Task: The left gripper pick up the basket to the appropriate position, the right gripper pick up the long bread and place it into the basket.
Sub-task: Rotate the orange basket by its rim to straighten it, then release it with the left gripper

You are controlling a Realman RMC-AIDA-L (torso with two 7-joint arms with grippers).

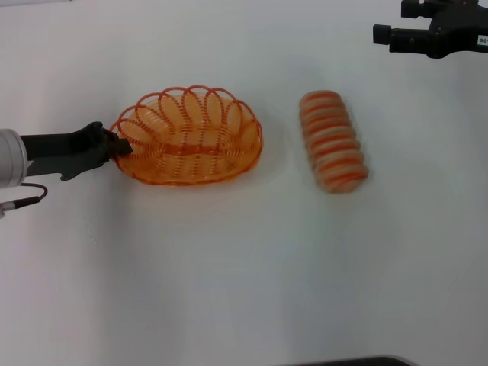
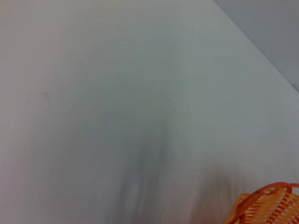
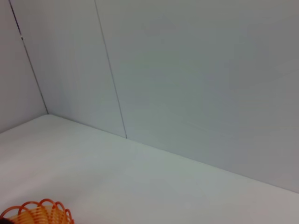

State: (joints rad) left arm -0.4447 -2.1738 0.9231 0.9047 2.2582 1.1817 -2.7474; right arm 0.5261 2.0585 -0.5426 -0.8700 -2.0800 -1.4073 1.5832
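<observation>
From the head camera, the black left pincer (image 1: 120,145) is gripping the left rim of the oval orange wire basket (image 1: 191,137), which is sitting on the white worktop (image 1: 229,267). The striped tan long bread (image 1: 332,139) is lying apart to its right. The black right pincer (image 1: 396,34) is hovering at the far right, its jaws open. Each wrist camera is showing only an edge of the basket (image 2: 268,205) (image 3: 39,212).

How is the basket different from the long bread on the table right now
The basket is an open, see-through orange wire oval with a looped rim; the long bread is a solid tan loaf with orange crosswise stripes. The basket is wider than the bread. The left gripper is at the basket's rim, while the bread lies untouched, with the right gripper well away from it. Both rest on the white table and share orange colouring.
</observation>
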